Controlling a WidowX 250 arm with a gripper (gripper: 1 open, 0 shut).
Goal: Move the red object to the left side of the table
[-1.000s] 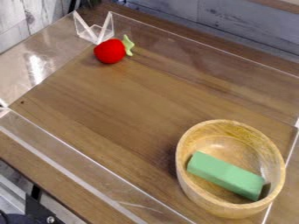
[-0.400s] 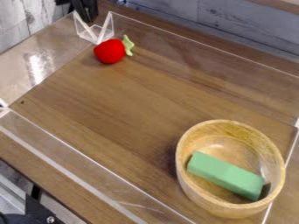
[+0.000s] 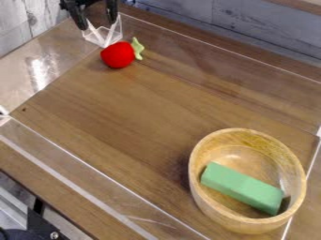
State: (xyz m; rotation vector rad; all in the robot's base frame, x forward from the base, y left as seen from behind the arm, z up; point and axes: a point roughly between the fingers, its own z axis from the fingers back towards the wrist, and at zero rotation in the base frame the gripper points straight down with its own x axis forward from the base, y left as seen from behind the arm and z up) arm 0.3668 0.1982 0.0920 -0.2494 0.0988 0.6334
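The red object (image 3: 118,53), a small round toy fruit with a green leafy tip, lies on the table (image 3: 138,122) near its far left corner. My gripper (image 3: 94,21) reaches down from the top edge of the picture, just behind and to the left of the fruit, over the corner of the clear walls. Its two dark fingers (image 3: 78,15) stand apart with nothing between them, and they do not touch the fruit. The rest of the arm is cut off by the frame.
A round light wooden bowl (image 3: 205,155) sits at the near right with a green rectangular block (image 3: 243,187) inside. Low clear plastic walls (image 3: 75,183) run round the tabletop.
The gripper has come down into view at the top left, from barely showing to hanging just behind the fruit. The fruit, bowl and block have not moved.
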